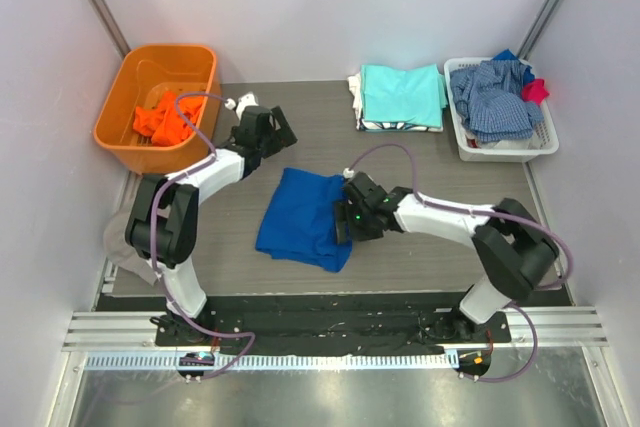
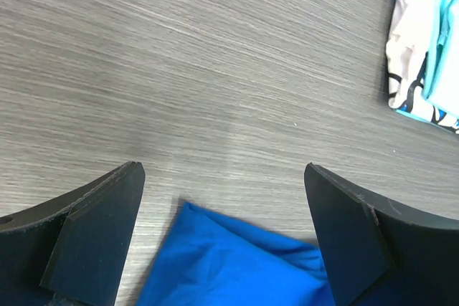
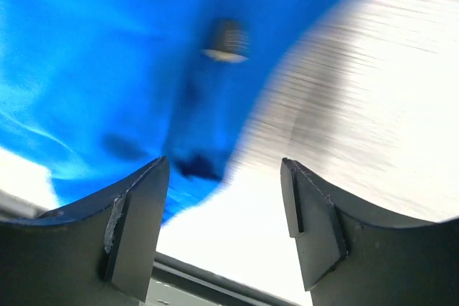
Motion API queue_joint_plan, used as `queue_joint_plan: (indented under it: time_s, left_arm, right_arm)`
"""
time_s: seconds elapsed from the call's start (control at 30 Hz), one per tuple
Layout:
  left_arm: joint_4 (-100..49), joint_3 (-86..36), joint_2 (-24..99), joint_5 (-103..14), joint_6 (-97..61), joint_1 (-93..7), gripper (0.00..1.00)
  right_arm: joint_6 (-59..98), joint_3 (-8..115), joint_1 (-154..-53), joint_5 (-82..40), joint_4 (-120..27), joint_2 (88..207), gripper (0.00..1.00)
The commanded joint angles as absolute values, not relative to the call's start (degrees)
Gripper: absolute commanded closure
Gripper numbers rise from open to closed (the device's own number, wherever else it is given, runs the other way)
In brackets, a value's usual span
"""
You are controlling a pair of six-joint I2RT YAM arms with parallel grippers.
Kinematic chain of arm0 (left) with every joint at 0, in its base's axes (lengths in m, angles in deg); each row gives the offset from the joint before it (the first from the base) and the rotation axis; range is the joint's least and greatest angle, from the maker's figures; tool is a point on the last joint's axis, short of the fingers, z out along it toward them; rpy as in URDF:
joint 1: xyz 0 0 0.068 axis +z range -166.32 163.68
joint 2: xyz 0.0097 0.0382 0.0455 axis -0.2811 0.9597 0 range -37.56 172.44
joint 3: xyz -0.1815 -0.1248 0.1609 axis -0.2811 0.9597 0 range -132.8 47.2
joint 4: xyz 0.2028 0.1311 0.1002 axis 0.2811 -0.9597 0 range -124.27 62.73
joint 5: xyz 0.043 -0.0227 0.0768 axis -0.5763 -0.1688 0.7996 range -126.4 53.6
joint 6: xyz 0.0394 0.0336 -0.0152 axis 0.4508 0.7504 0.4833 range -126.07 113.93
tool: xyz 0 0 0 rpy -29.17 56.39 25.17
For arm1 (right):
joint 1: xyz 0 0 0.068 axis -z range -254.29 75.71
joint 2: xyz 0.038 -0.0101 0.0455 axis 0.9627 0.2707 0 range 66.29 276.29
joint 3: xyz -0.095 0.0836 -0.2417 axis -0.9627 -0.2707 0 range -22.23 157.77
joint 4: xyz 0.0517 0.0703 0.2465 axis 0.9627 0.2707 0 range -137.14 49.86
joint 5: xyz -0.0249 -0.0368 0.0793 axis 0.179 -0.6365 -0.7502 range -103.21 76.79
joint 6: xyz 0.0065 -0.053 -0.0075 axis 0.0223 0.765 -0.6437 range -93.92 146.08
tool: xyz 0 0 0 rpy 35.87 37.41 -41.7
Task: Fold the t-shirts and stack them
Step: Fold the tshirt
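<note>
While the royal blue t-shirt (image 1: 298, 215) lay rumpled on the worktop (image 1: 440, 162) at the centre of the frame, my right hand (image 1: 343, 219) sat at its right edge, fingers apart and clamped on nothing. My left hand (image 1: 266, 131) hovered just up and left of the shirt, spread wide and empty. A folded aqua t-shirt (image 1: 403, 94) topped the stack at upper right.

two arms (image 1: 215, 172) (image 1: 440, 215), two bins (image 1: 165, 50) (image 1: 500, 155), one loose blue t-shirt (image 1: 295, 217), one folded stack (image 1: 402, 95)
</note>
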State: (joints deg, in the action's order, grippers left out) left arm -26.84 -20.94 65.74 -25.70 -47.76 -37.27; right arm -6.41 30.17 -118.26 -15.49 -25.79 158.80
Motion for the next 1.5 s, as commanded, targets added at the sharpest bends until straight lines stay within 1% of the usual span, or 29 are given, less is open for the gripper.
queue_joint_plan:
  time_s: [0.0, 0.03, 0.13, 0.3, 0.4, 0.53, 0.63, 0.83, 1.03, 1.23, 1.33, 1.47]
  left_arm:
    - [-30.3, -21.4, 62.6, -27.6, -45.6, -37.3, 0.0]
    - [-30.3, -19.3, 61.5, -28.0, -46.0, -37.3, 0.0]
    - [-30.3, -13.5, 56.6, -29.3, -48.2, -37.5, 0.0]
    - [-30.0, -2.9, 48.5, -30.0, -50.5, -40.4, 0.0]
    - [-30.2, 1.0, 43.0, -29.8, -51.9, -42.5, 0.0]
    - [-31.3, 2.2, 37.7, -29.8, -52.9, -44.1, 0.0]
    - [-31.8, 0.8, 36.7, -30.8, -53.6, -44.5, 0.0]
    - [-28.6, 1.3, 40.2, -32.7, -56.1, -45.9, 0.0]
    - [-18.8, 5.5, 47.0, -34.8, -59.8, -49.1, 0.0]
    - [-16.5, 7.0, 55.8, -36.0, -63.6, -50.3, 0.0]
    - [-13.7, 9.2, 57.4, -36.1, -65.3, -50.8, 0.0]
    - [-12.7, 10.1, 57.1, -36.1, -65.8, -50.9, 0.0]
  right_arm:
    - [-10.8, 30.3, -116.9, 4.9, -18.8, 147.3, 0.28]
    - [-9.7, 31.4, -116.4, 5.6, -18.7, 144.4, 0.27]
    - [-7.2, 33.7, -115.1, 6.7, -18.0, 142.3, 0.27]
    - [-5.6, 35.0, -114.7, 6.5, -18.3, 143.0, 0.27]
    - [-6.1, 33.9, -114.6, 4.6, -19.9, 143.0, 0.27]
    - [-6.7, 32.4, -114.7, 1.6, -22.0, 142.5, 0.27]
    - [-6.7, 31.7, -114.7, 1.0, -22.2, 142.6, 0.27]
    - [-7.1, 30.7, -114.6, 0.5, -22.5, 141.4, 0.27]
    - [-6.8, 30.5, -114.7, 0.0, -22.7, 140.9, 0.27]
    - [-7.0, 32.1, -114.6, -1.2, -25.0, 141.4, 0.27]
    - [-6.3, 34.2, -114.7, -1.3, -26.9, 143.4, 0.27]
    - [-5.0, 39.9, -114.6, -2.2, -28.7, 149.6, 0.27]
